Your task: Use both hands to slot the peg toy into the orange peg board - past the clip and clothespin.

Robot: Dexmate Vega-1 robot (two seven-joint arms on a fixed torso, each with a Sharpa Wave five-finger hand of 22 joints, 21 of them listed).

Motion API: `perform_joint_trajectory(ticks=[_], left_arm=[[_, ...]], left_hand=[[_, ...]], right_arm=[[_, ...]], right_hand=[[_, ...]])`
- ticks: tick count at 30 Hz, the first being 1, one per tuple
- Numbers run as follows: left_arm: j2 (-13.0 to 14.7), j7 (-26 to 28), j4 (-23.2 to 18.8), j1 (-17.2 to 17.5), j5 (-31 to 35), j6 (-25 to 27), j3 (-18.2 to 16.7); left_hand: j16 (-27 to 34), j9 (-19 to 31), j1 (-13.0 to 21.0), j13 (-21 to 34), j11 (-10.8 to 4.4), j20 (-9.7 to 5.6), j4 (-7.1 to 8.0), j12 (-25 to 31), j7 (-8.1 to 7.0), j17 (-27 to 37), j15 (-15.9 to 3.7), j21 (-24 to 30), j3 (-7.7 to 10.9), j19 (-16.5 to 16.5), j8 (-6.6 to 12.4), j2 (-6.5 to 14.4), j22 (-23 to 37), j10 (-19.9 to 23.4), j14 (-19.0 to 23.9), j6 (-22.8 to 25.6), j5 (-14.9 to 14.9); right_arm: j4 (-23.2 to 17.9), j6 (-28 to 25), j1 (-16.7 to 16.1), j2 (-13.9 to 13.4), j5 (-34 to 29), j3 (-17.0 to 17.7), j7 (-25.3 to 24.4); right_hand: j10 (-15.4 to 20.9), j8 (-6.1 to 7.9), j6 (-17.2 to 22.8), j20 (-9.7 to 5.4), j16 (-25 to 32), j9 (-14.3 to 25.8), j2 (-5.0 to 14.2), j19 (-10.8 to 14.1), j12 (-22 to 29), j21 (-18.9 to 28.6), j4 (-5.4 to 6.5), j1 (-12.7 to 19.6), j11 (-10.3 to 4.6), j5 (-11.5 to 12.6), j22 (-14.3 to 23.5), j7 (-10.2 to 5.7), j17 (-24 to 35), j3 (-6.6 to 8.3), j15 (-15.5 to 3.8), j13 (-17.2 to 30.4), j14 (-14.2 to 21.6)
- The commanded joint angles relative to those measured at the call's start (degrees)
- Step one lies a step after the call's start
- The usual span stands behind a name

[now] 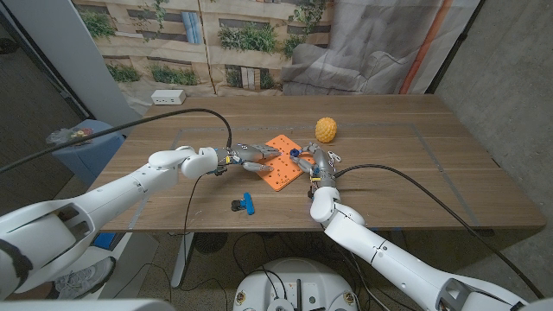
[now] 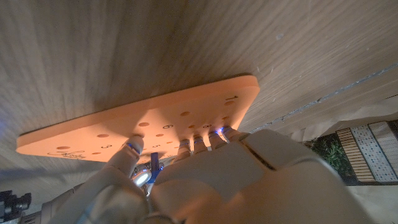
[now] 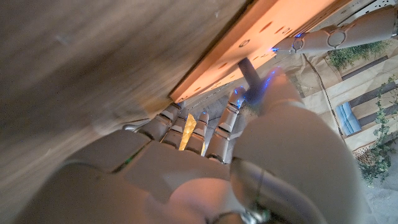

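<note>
Peg board: orange, flat on the table near its middle; rows of round holes and printed numerals legible in the left wrist view.
Left hand: at the board's 9 o'clock edge; fingers pressed down on the board's face, grasping nothing, thumb tip also on the face.
Right hand: at the board's 3 o'clock edge, fingers pointing mostly left, in across the board.
Peg toy: dark blue stem, pinched by the right hand's thumb and a finger, its tip at the orange board close to a hole; whether seated in a hole, cannot tell.
Peg toy, head view: small blue spot over the board's upper-right part.
Blue clip: on the table at 7 o'clock from the board, well apart from both hands.
Yellow ball: knobbly, at 1 o'clock from the board, near it.
Small metal item: just beside the right hand at 3 o'clock; too small to identify.
</note>
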Motion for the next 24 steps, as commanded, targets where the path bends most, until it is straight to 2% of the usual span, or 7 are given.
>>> perform_joint_trajectory(ticks=[1, 12, 22, 24], left_arm=[[-0.30, -0.81, 0.54, -0.37, 0.03, -0.38, 0.14], [-0.31, -0.77, 0.43, -0.21, -0.15, -0.03, 0.12], [-0.28, -1.15, 0.25, -0.12, -0.32, 0.21, 0.15], [-0.22, -1.23, 0.15, -0.04, -0.41, 0.34, 0.09]], left_hand=[[0.55, 0.49, 0.37, 0.36, -0.36, -7.90, -0.33, 0.42, -0.06, 0.66, -3.98, 0.55, 0.29, 0.66, 0.42, 4.74, 0.47, 2.41, 1.35, 3.09, 0.04], [0.57, 0.49, 0.30, 0.36, -0.35, -7.88, -0.24, 0.43, -0.02, 0.68, -3.98, 0.56, 0.34, 0.72, 0.42, 4.78, 0.47, 2.43, 1.42, 3.07, 0.06], [0.55, 0.49, 0.30, 0.36, -0.29, -7.89, -0.23, 0.42, -0.06, 0.67, -3.98, 0.56, 0.39, 0.75, 0.42, 4.77, 0.48, 2.41, 1.42, 3.04, 0.07], [0.55, 0.49, 0.28, 0.36, -0.30, -7.87, -0.19, 0.42, -0.06, 0.68, -3.98, 0.56, 0.40, 0.75, 0.41, 4.79, 0.48, 2.41, 1.38, 3.03, 0.07]], right_arm=[[-0.12, -0.22, -0.12, -0.10, 0.71, 0.15, 0.09], [-0.44, -0.46, -0.18, -0.29, 1.43, 0.32, 0.63], [-0.55, -0.56, -0.20, -0.40, 1.78, 0.37, 0.65], [-0.64, -0.59, -0.25, -0.48, 1.89, 0.39, 0.73]], right_hand=[[-0.25, -0.40, 2.24, 0.60, -0.02, 0.16, 1.80, 0.63, -0.16, 0.33, 0.11, 2.21, 0.23, 0.30, 0.36, -2.86, 0.10, -0.41, -0.28, 0.16, 0.22], [-1.73, -2.00, -1.37, 1.46, -0.51, -0.18, 0.78, -0.44, -0.39, -0.04, 0.23, 1.53, 1.48, 0.03, 0.35, -2.82, 0.00, -1.01, 0.55, 0.20, -0.46], [-2.43, -2.85, -3.19, 1.61, -0.66, -0.40, 0.52, -0.76, -0.47, -0.07, 0.28, 1.29, 2.03, -0.08, 0.34, -2.80, -0.01, -1.16, 1.02, 0.23, -0.63], [-2.56, -3.25, -4.08, 1.70, -0.78, -0.50, -0.03, -0.74, -0.43, -0.03, 0.16, 1.19, 2.17, -0.21, 0.33, -2.78, -0.06, -1.38, 1.16, 0.23, -0.72]])
